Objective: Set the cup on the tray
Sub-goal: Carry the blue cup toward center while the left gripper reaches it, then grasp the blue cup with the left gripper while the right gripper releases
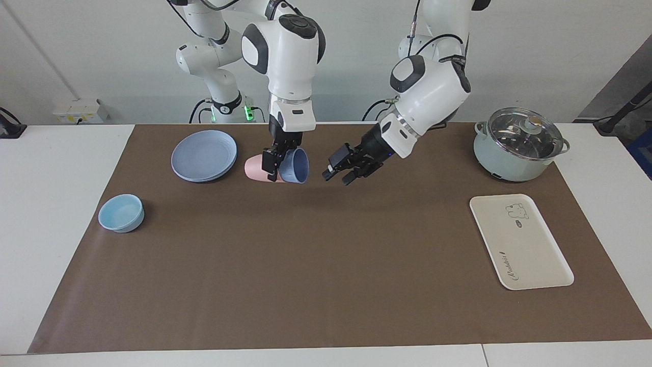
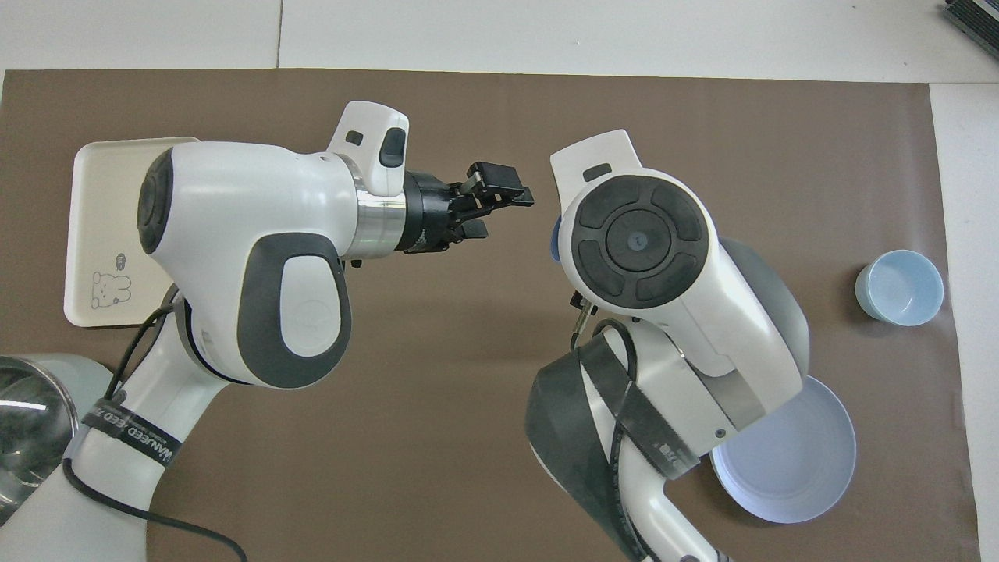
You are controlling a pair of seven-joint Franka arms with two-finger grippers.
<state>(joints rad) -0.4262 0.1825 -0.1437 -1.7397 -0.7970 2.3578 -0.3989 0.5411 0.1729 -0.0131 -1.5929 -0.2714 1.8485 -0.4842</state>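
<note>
Lying toward the left arm's end of the table, the tray [image 1: 520, 241] is bare. Right gripper [image 1: 271, 164] is clamped on the tilted cup [image 1: 294, 166], raised over the mat; left gripper [image 1: 340, 172] hangs beside it, fingers apart.

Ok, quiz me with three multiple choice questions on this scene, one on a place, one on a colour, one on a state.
1. Where is the tray?
A. toward the left arm's end
B. on the plate
C. under the pot

2. What colour is the cup in the right gripper?
A. green
B. periwinkle blue
C. yellow

3. What state is the tray in?
A. bare
B. holds the cup
C. holds the bowl

Answers: 1 A, it lies near the pot, at the left arm's end. 2 B, the held cup is blue, in front of a pink cup. 3 A, nothing rests on it.
</note>
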